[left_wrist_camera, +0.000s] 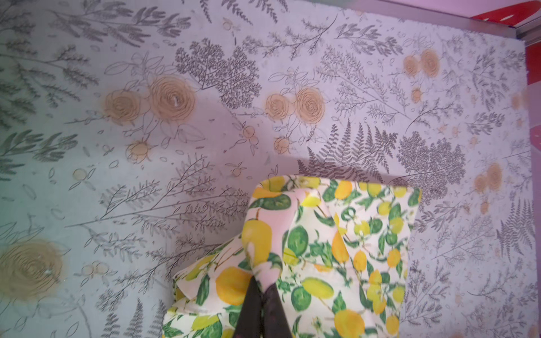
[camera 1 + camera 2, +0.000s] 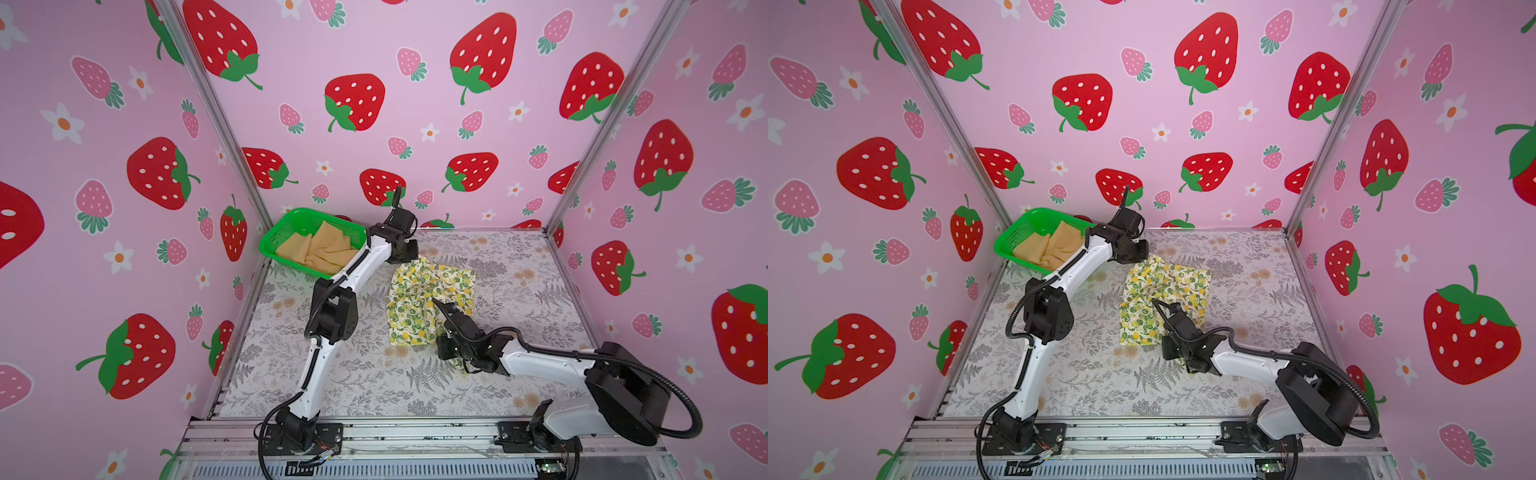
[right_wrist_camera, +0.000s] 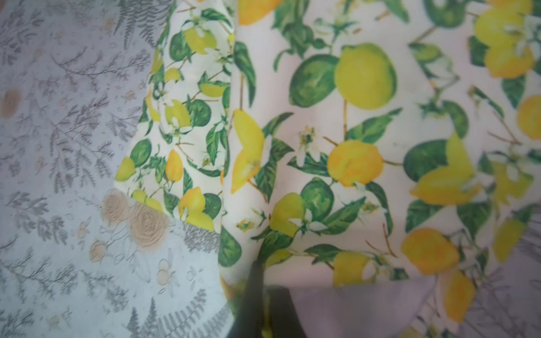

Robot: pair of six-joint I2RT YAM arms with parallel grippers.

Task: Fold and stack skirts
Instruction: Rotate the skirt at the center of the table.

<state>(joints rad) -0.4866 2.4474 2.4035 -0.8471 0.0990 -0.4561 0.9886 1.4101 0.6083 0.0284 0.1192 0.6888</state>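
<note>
Lemon skirt (image 2: 428, 299): crumpled mid-table (image 2: 374, 374), between the two arms in both top views.
Mustard skirt (image 2: 320, 249): bunched inside the green basket (image 2: 282, 232) at the far left corner, partly crossed by the left arm (image 2: 365, 262).
Left claw (image 1: 260, 295): pinched shut on the lemon skirt's far corner; a raised fold drapes over it.
Right claw (image 3: 263, 281): closed on the same skirt's near edge.
Hard to see: both claws' tips are buried in cloth in the wrist views and hidden under the wrists from above.
</note>
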